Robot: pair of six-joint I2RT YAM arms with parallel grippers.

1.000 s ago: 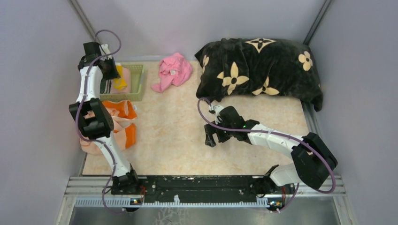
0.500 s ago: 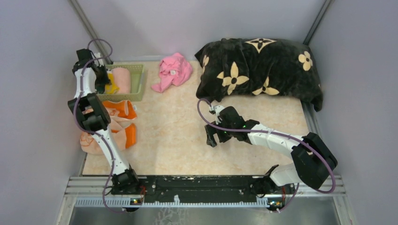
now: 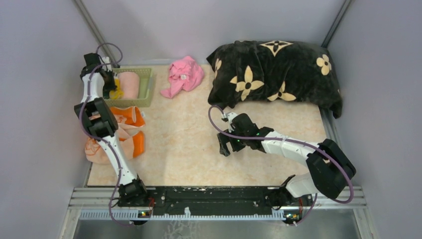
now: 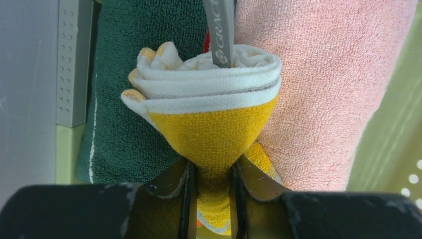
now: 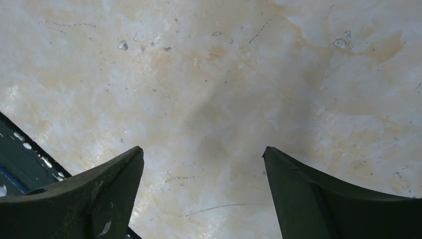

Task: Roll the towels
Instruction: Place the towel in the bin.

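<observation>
A rolled towel (image 4: pixel 214 124), yellow outside with white layered edges, points end-on in the left wrist view. My left gripper (image 4: pixel 211 199) is shut on its yellow lower part. It sits in the green basket (image 3: pixel 148 84), wedged between a dark green towel (image 4: pixel 124 139) and a pink rolled towel (image 4: pixel 323 89). From the top, the left gripper (image 3: pixel 110 87) is at the basket's left end, over the yellow roll (image 3: pixel 118 92). A peach towel with orange border (image 3: pixel 127 130) lies crumpled at the table's left, partly under the left arm. My right gripper (image 3: pixel 225 147) hangs open over bare table (image 5: pixel 209 89).
A crumpled pink cloth (image 3: pixel 183 74) lies at the back centre. The big black blanket with beige flowers (image 3: pixel 276 74) fills the back right. The purple walls close in on both sides, and the left arm stands near the left wall.
The left gripper has shifted left and down into the basket's left end with the yellow roll, uncovering the pink roll. The right arm has barely moved.
</observation>
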